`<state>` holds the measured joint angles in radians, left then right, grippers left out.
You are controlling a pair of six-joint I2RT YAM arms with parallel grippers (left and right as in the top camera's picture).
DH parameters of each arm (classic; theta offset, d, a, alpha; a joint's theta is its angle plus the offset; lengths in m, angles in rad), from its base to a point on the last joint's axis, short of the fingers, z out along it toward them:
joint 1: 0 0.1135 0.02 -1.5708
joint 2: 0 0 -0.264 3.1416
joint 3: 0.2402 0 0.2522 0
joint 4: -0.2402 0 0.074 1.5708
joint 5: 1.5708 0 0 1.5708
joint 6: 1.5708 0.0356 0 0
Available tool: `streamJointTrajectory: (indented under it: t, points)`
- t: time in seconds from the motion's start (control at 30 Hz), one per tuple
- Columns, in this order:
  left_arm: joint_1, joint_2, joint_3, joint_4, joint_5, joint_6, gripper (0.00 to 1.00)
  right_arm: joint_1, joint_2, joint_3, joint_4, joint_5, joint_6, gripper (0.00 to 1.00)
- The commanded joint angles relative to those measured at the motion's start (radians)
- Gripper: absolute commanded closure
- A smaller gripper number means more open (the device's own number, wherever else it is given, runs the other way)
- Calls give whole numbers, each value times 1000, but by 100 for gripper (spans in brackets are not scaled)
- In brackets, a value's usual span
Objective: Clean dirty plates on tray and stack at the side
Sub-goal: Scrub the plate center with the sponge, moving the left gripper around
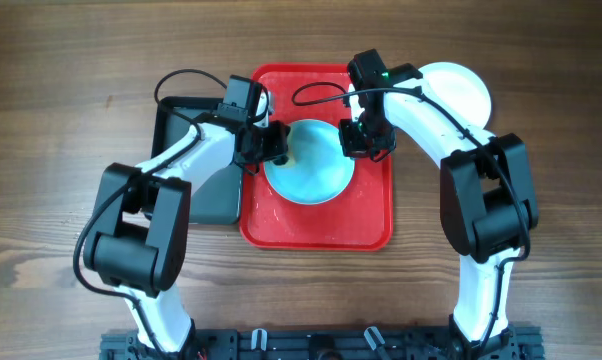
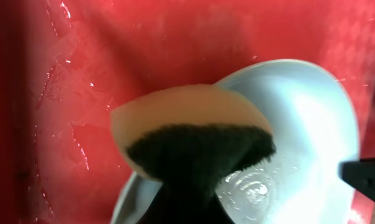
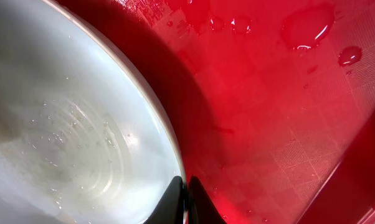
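So the right gripper (image 3: 186,202) has its two fingertips pinched together right on the rim of the light-blue plate (image 3: 69,124). There's barely a sliver between them, and the plate's edge runs straight into that pinch at the bottom of the right wrist view. The plate fills the left half of that shot and is wet inside, with little beads and ripples of water. There's a dark shadow under its rim, so that side looks tipped up off the red tray (image 3: 287,143) rather than lying flat. The tray floor next to it has water drops (image 3: 307,25) sitting on it. On the other side, the left gripper (image 1: 273,146) is clamped shut on a sponge (image 2: 194,118), which is pale yellow with a dark green scrubby face. You can't really make out the fingers in the left wrist view, just the sponge sticking out in front. The sponge sits over the near-left edge of the same plate, at or just above the rim, but I can't tell for sure if it's pressing on it. From overhead the plate sits in the upper middle of the tray with one gripper on each side of it. A white plate (image 1: 466,88) is off the tray on the table (image 1: 61,120), just past the tray's upper right corner and partly under the right arm. A black tray (image 1: 181,115) sits against the red tray's left side.
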<state>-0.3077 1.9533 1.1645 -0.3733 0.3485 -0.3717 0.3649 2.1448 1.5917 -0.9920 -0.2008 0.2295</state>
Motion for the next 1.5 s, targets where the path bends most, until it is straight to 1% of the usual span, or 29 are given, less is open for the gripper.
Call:
streamJointTrajectory:
  t: [0.0,0.2,0.27,0.47,0.9,1.0,1.07,1.1,1.27,1.33,1.37,1.47]
  points:
    - [-5,47,6,0,-16,20,96,5,-20,-10,8,-10,-20,95]
    - [-5,56,6,12,112,10,96,5,-20,-10,8,-10,-21,95]
    - [-7,64,6,13,117,-35,96,7,-20,-10,8,-10,-21,96]
    - [-35,101,6,18,150,-37,96,15,-20,-10,9,-10,-20,96]
    - [-172,103,6,27,161,-60,96,16,-20,-10,9,-10,-21,95]
    - [-169,103,6,39,231,-60,96,16,-20,-10,8,-10,-21,95]
    - [-150,92,9,79,319,-59,96,16,-20,-10,9,-10,-21,95]
    - [-140,82,9,94,319,-57,96,16,-20,-10,9,-10,-21,95]
    - [-77,19,9,191,247,-24,96,16,-20,-10,9,-10,-28,95]
    - [-60,9,9,225,164,-24,96,16,-20,-10,10,-10,-28,95]
    - [-56,9,8,232,95,-24,96,16,-20,-10,9,-10,-28,95]
    - [-60,10,8,220,-45,-17,96,16,-20,-10,10,-10,-29,95]
